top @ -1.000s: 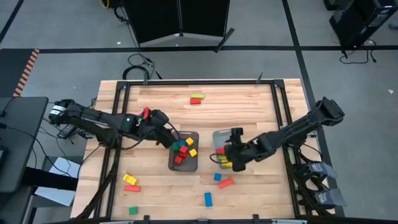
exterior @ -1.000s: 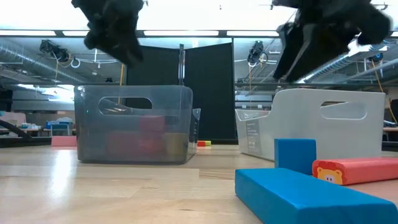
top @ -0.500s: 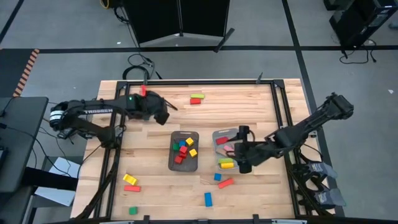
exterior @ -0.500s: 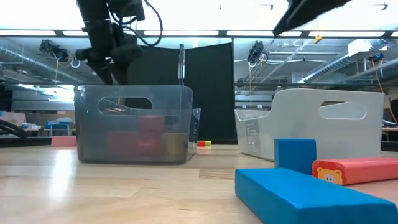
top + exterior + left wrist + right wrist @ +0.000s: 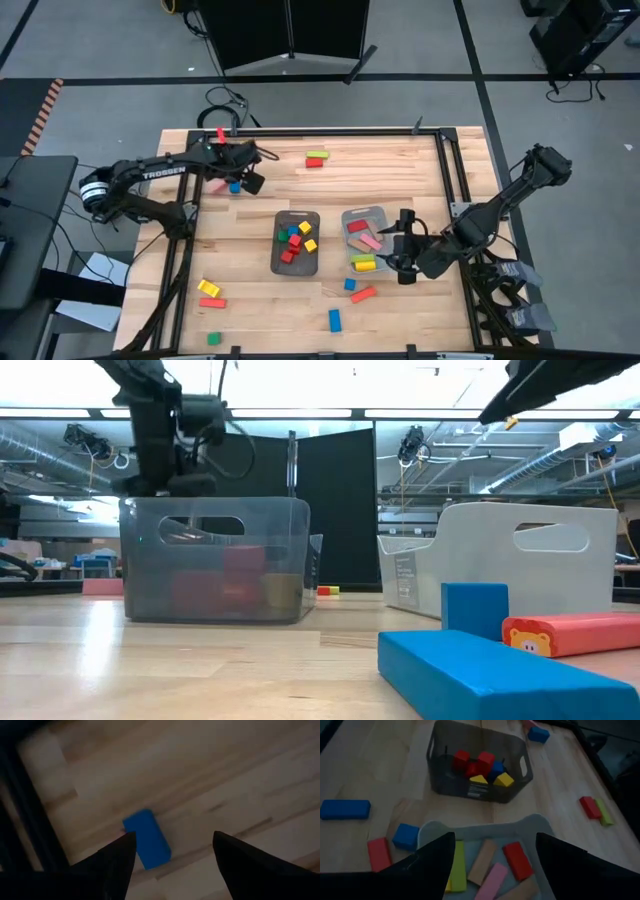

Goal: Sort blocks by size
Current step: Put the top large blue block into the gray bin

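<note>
Wooden slats form the table (image 5: pixel 400 160) we work on. Nearest the front edge we see loose blocks: a long blue bar (image 5: pixel 334 320), a red bar (image 5: pixel 363 294) and a small blue cube (image 5: pixel 350 285). The right gripper (image 5: pixel 402 247) hangs beside the pale tray (image 5: pixel 347 217), fingers spread wide and empty; that tray holds long bars in red, pink, tan and yellow-green. The dark tray (image 5: pixel 312 216) beside it holds small cubes. Farther back, the left gripper (image 5: pixel 247 168) hovers directly over a blue block (image 5: pixel 147 839), which lies between its parted, empty fingers (image 5: pixel 240 860).
</note>
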Controlling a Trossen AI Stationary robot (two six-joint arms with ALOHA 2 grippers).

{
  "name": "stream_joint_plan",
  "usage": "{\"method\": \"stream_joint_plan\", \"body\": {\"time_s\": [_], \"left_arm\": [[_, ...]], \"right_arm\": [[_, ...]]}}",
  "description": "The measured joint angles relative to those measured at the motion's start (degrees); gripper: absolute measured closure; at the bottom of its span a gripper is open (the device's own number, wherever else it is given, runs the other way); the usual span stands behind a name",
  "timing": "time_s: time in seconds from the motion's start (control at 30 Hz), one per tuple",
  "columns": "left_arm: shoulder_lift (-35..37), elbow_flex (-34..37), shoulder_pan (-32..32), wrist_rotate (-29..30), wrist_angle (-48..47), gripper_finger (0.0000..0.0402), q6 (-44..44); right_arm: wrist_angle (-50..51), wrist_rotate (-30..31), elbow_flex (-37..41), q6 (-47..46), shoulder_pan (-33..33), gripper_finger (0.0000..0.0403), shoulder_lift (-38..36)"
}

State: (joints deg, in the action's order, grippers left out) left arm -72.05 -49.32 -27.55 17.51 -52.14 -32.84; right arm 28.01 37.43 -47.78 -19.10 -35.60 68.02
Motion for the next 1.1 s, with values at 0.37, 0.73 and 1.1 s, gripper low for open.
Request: {"method": "stream_joint_plan", "body": {"time_s": [0.37, 0.73, 1.1], "left_arm": [[0.11, 8.33, -0.11, -1.79, 0.17, 0.0127, -7.81], [0.13, 13.15, -0.37, -3.36, 12.07, 0.0099, -8.24], [0.13, 14.38, -1.19, -3.91, 12.54, 0.0101, -7.98]], "right_arm": [[-9.54, 0.07, 5.60, -0.31, -0.30, 0.0114, -0.14], [-11.83, 0.70, 5.61, 1.30, -0.17, 0.0114, -0.14], [-12.11, 0.70, 5.61, 1.29, -0.17, 0.0114, -0.14]]}}
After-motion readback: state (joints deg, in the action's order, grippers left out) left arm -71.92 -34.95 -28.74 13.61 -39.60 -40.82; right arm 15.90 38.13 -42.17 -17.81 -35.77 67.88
